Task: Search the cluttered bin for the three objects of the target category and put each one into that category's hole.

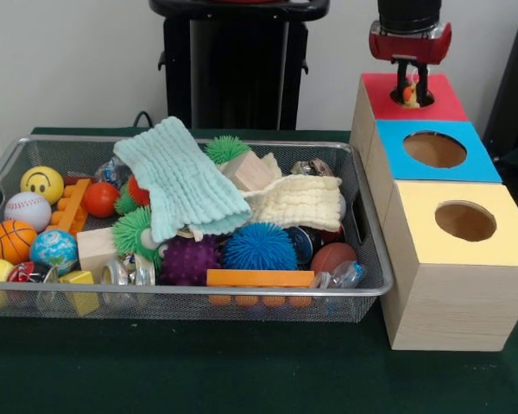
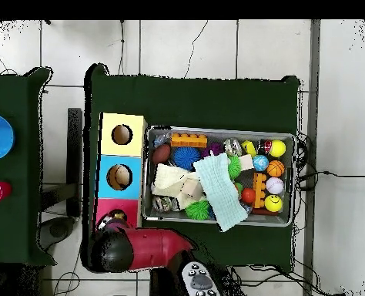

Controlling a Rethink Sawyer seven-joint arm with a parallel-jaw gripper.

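Observation:
My gripper (image 1: 412,93) hangs straight over the round hole (image 1: 426,101) in the red top (image 1: 445,108) of the wooden box at the far right. Its fingers are shut on a small orange and yellow toy animal (image 1: 409,91), held at the hole's mouth. The wire mesh bin (image 1: 198,141) lies to the left, full of clutter. I see no other toy animal in it; cloths cover the middle. In the overhead view my arm (image 2: 135,248) hides most of the red box (image 2: 108,206), beside the bin (image 2: 216,129).
A blue-topped box (image 1: 397,159) and a yellow-topped box (image 1: 466,250) stand in a row in front of the red one. The bin holds a mint cloth (image 1: 181,177), a cream cloth (image 1: 302,203), spiky balls, sports balls, wooden blocks and an orange brick (image 1: 259,278).

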